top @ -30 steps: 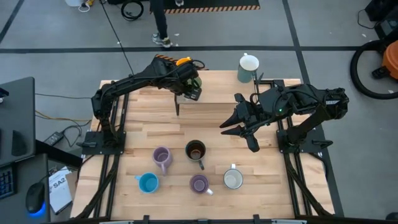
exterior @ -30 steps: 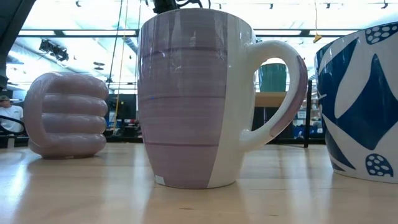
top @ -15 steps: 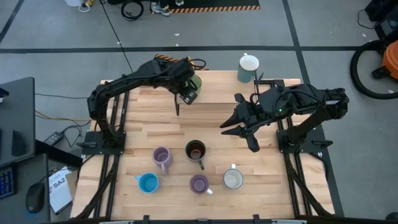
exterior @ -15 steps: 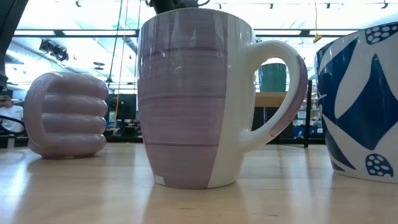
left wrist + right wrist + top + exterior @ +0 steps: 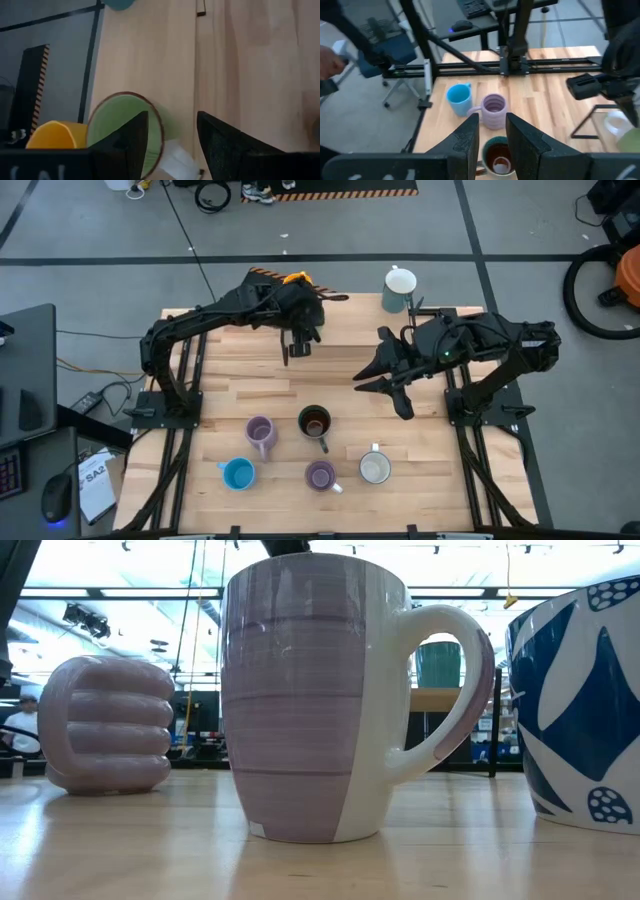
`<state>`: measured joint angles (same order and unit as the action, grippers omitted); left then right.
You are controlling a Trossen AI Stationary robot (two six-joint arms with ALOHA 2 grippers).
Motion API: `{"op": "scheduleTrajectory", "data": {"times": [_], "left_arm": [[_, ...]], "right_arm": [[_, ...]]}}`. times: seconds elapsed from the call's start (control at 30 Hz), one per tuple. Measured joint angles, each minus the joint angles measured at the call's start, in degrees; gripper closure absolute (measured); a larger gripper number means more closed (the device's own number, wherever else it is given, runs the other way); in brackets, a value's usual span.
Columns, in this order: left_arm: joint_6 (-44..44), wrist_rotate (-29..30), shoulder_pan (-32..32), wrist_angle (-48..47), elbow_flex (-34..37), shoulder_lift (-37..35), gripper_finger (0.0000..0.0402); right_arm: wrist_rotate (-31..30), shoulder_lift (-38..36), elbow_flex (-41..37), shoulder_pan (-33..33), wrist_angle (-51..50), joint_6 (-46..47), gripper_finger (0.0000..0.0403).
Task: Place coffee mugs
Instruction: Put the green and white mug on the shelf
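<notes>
left tool (image 5: 170, 140) parted over the green mug (image 5: 122, 125), apparently empty; right tool (image 5: 492, 137) slightly parted, empty.

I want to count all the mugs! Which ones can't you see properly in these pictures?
- Green mug: under the left arm from above; in the left wrist view the left gripper covers part of its rim.
- Orange mug: left wrist view, cut off along the bottom.
- Blue patterned mug: low view, cut by the picture's edge.
- Dark mug: right wrist view, partly behind the right gripper.
</notes>
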<state>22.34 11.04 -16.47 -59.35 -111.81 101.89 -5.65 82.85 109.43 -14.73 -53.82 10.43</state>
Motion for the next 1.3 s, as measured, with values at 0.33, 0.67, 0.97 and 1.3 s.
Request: {"op": "scheduleTrajectory", "data": {"times": [0.33, 0.67, 0.97, 1.3], "left_arm": [[-1.3, -9.2, -6.0, -0.3, 0.1, 2.1, 0.0237], [1.2, -12.8, -6.4, -1.4, 0.0, 2.4, 0.0246], [1.3, -11.9, -6.8, -3.4, 0.2, 5.0, 0.0247], [0.9, -10.2, -7.0, -5.5, 0.2, 6.3, 0.0255]], "right_arm": [[-3.3, 0.0, 0.0, 1.6, 0.5, 1.0, 0.0301], [-3.7, 0.0, 0.0, 2.5, 1.4, 1.4, 0.0301], [-3.7, 0.0, 0.0, 2.5, 1.7, 1.5, 0.0301], [-3.7, 0.0, 0.0, 2.5, 1.7, 1.5, 0.0301]]}}
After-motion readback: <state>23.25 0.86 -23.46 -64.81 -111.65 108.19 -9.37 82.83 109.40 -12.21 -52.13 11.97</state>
